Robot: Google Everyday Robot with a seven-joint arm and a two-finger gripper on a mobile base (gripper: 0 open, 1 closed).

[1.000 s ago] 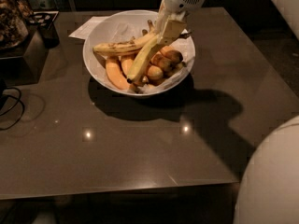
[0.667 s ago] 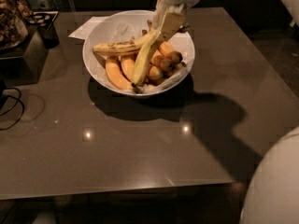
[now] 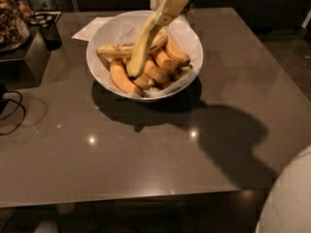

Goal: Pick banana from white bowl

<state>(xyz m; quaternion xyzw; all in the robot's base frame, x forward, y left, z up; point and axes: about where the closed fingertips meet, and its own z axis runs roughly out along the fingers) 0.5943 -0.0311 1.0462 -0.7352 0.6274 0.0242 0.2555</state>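
The long greenish-yellow banana (image 3: 142, 46) hangs tilted, its upper end held in my gripper (image 3: 167, 1) at the top of the view and its dark tip low over the other fruit. The gripper is shut on it, above the far side of the white bowl (image 3: 102, 38). The bowl stands on the dark table and holds a long speckled yellow banana (image 3: 114, 51) and several plump orange-yellow bananas (image 3: 121, 76) on crinkled white paper.
A white sheet of paper (image 3: 90, 29) lies behind the bowl. A dark box with a small black container (image 3: 50, 33) stands at the far left, and black cables (image 3: 12, 106) lie at the left edge. Part of the robot's white body (image 3: 289, 200) fills the bottom right corner.
The gripper has risen with the greenish-yellow banana, lifting its upper end higher over the bowl.
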